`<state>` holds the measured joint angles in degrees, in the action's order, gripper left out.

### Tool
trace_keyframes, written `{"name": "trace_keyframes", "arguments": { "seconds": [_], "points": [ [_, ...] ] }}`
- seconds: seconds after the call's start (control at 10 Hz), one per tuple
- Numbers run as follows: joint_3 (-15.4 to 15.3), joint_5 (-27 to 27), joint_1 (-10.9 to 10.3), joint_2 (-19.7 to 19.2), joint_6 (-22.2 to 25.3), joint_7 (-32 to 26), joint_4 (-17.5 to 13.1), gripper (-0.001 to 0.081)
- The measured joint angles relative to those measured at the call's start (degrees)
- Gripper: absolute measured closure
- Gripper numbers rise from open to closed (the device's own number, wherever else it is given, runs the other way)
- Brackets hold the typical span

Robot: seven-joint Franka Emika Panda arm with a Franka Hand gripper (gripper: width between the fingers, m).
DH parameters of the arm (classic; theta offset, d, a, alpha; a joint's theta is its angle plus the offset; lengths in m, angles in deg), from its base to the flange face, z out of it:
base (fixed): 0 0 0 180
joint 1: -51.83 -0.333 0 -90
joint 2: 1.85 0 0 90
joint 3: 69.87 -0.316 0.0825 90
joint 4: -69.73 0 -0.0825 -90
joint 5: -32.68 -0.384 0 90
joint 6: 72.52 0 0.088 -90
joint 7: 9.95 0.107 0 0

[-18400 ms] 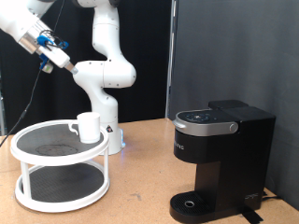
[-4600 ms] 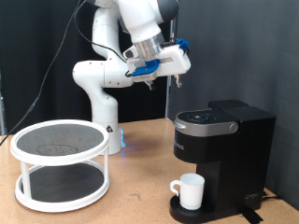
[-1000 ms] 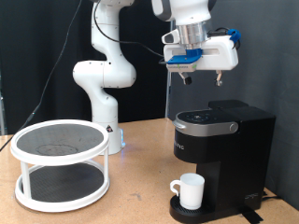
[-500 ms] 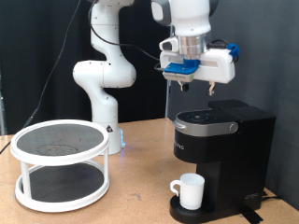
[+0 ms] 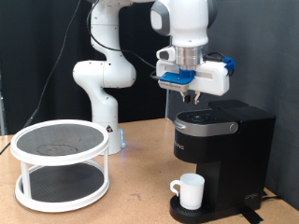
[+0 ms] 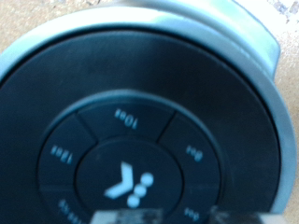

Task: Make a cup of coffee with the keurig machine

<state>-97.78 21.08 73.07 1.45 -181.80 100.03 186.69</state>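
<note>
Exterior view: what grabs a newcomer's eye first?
The white arm's pincer hovering just above the black keurig machine at the exterior view's right. Next, the white cup on its drip tray, and the two-tier round rack at the left. The wrist view is filled by the machine's button dial.

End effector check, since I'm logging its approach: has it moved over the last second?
Yes. The end effector has come down toward the keurig machine, now hanging just above its lid, and shifted slightly toward the exterior view's left.
</note>
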Motion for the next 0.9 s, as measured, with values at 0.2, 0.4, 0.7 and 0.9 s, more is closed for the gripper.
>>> {"name": "trace_keyframes", "arguments": {
  "seconds": [0.2,0.4,0.7,0.9],
  "points": [
    [-0.34,1.26,-0.05,-1.59,-0.49,1.24,0.03,0.0795],
    [-0.75,1.65,-0.25,-3.22,-1.44,1.75,0.08,0.0804],
    [-1.54,1.66,-0.53,-4.46,-2.02,1.75,-0.03,0.0806],
    [-1.93,1.88,-0.66,-4.46,-2.04,1.75,-0.03,0.0806]
  ]
}}
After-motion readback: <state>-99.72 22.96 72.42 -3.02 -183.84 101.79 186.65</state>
